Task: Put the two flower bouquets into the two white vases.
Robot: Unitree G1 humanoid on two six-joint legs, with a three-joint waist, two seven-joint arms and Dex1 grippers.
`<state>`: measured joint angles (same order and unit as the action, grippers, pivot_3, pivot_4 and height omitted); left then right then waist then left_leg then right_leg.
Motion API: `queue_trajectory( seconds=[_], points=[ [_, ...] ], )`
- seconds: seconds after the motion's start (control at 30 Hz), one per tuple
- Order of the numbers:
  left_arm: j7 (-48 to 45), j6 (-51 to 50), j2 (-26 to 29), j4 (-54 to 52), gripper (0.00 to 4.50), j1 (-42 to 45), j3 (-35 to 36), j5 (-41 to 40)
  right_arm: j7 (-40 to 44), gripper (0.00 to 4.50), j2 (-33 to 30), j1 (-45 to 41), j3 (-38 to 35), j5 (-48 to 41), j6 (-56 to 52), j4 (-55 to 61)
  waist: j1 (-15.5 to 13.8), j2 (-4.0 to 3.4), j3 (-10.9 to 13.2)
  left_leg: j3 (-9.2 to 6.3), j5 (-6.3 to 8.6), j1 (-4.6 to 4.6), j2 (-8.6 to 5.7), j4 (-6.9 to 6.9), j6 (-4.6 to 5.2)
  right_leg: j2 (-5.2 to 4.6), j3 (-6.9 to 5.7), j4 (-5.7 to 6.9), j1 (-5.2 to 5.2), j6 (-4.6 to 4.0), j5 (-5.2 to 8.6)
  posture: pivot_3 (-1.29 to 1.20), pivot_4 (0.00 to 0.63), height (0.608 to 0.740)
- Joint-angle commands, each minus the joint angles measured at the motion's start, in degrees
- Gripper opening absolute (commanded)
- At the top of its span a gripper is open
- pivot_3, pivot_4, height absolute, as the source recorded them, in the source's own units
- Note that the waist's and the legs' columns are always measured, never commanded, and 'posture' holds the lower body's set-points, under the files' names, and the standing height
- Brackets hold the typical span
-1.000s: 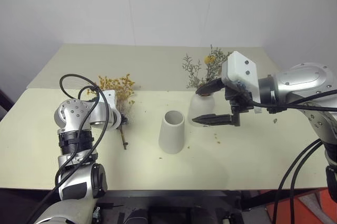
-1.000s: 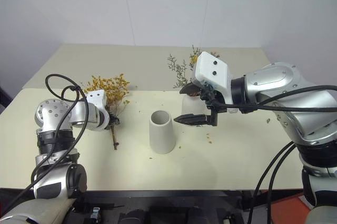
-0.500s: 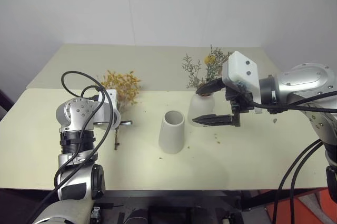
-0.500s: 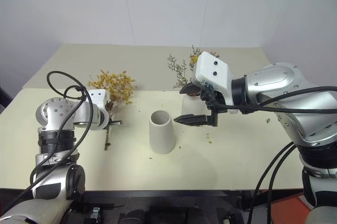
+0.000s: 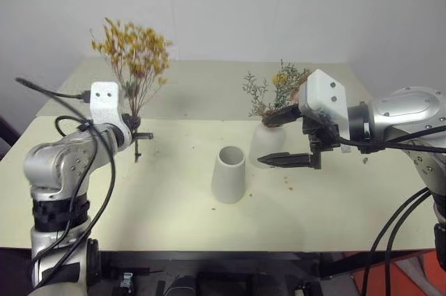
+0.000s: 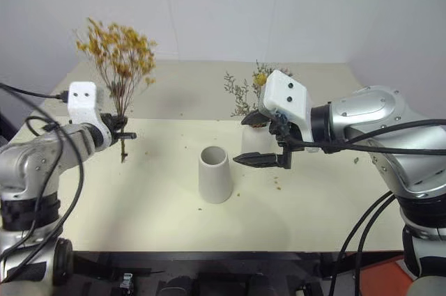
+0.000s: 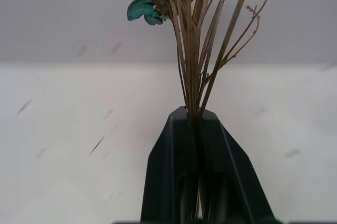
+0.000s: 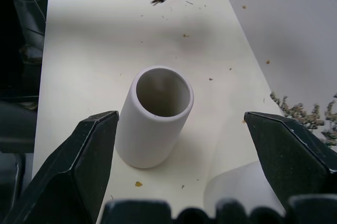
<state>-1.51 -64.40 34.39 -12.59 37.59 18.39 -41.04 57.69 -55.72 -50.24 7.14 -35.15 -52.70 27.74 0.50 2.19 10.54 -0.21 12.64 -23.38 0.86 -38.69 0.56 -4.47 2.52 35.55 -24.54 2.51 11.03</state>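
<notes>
The left end effector [image 5: 132, 136] is clenched on the stems of the yellow bouquet [image 5: 132, 49], held upright above the bench [image 5: 167, 205], while the right end effector [image 5: 282, 136] (jaws spread wide) hovers beside the rounded vase [image 5: 267, 144] holding the grey-green sprigs [image 5: 268, 90], near the empty tapered vase [image 5: 228, 174].

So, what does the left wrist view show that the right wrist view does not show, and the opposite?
The left wrist view shows the left gripper shut on the thin brown stems of the yellow bouquet, held upright above the table.

The right wrist view shows the right gripper with fingers wide open, the cone-shaped white vase standing empty between them, part of the rounded white vase and some grey-green sprigs.

Both share the pale table and the yellow bouquet's stem ends, which in the right wrist view appear far off.
</notes>
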Motion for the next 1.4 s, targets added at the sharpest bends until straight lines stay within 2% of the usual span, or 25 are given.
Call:
queue_trajectory(
  seconds=[0.03,0.17,0.47,0.7,0.93,1.07,1.4],
  points=[
    [-11.88,7.93,1.24,-0.04,0.02,1.48,4.50,-3.92,-2.16,4.50,-0.11,0.92,-4.45,-1.06,-0.79,2.46,-0.12,0.00,0.00,0.00,0.00,0.00,0.00,-0.01,0.00,0.00,-0.01,-0.02,0.01,0.00,0.00,0.00,0.150,0.740],
    [-22.18,14.25,0.14,4.05,0.02,4.30,4.61,-6.01,-5.09,4.50,0.35,3.15,-6.91,-1.93,-2.04,4.70,-0.04,0.00,0.00,0.00,0.00,-0.01,0.02,0.00,0.01,0.02,-0.03,-0.13,0.07,0.04,-0.01,0.00,0.150,0.740],
    [-53.80,28.41,-2.50,17.43,0.02,11.15,-3.89,-4.95,-15.29,4.50,2.63,10.25,-13.48,-5.66,-8.24,12.48,-0.16,0.01,0.00,0.03,0.00,-0.04,0.04,0.01,0.02,0.04,-0.06,-0.33,0.16,0.10,-0.05,0.00,0.150,0.740],
    [-69.62,30.83,-5.67,34.38,0.02,22.59,-9.55,-2.51,-23.51,4.50,3.59,17.13,-18.94,-7.40,-12.57,18.77,-0.06,0.01,0.00,0.00,0.00,-0.11,0.04,-0.03,0.04,0.05,-0.07,-0.36,0.15,0.24,0.00,0.00,0.150,0.740],
    [-77.78,31.07,-9.25,38.07,0.02,25.54,-10.66,-2.44,-29.72,4.50,5.10,24.05,-23.34,-8.69,-14.61,23.13,0.31,0.01,0.00,-0.02,0.03,-0.21,0.07,-0.01,0.10,0.06,-0.08,-0.44,0.11,0.23,-0.03,0.00,0.150,0.740],
    [-79.15,30.69,-11.22,38.60,0.02,25.80,-11.48,-1.60,-32.73,4.50,5.82,27.11,-24.67,-9.17,-15.18,24.34,0.28,0.01,0.00,-0.03,0.03,-0.26,0.07,-0.03,0.10,0.07,-0.07,-0.40,0.06,0.25,-0.03,0.00,0.150,0.740],
    [-82.49,28.26,-12.62,38.18,0.02,25.93,-12.64,-1.61,-32.47,4.50,4.68,32.46,-29.13,-13.30,-14.04,26.70,0.23,0.01,0.00,-0.04,0.03,-0.26,0.07,-0.06,0.10,0.08,-0.06,-0.41,0.07,0.55,0.10,0.00,0.150,0.740]
  ],
)
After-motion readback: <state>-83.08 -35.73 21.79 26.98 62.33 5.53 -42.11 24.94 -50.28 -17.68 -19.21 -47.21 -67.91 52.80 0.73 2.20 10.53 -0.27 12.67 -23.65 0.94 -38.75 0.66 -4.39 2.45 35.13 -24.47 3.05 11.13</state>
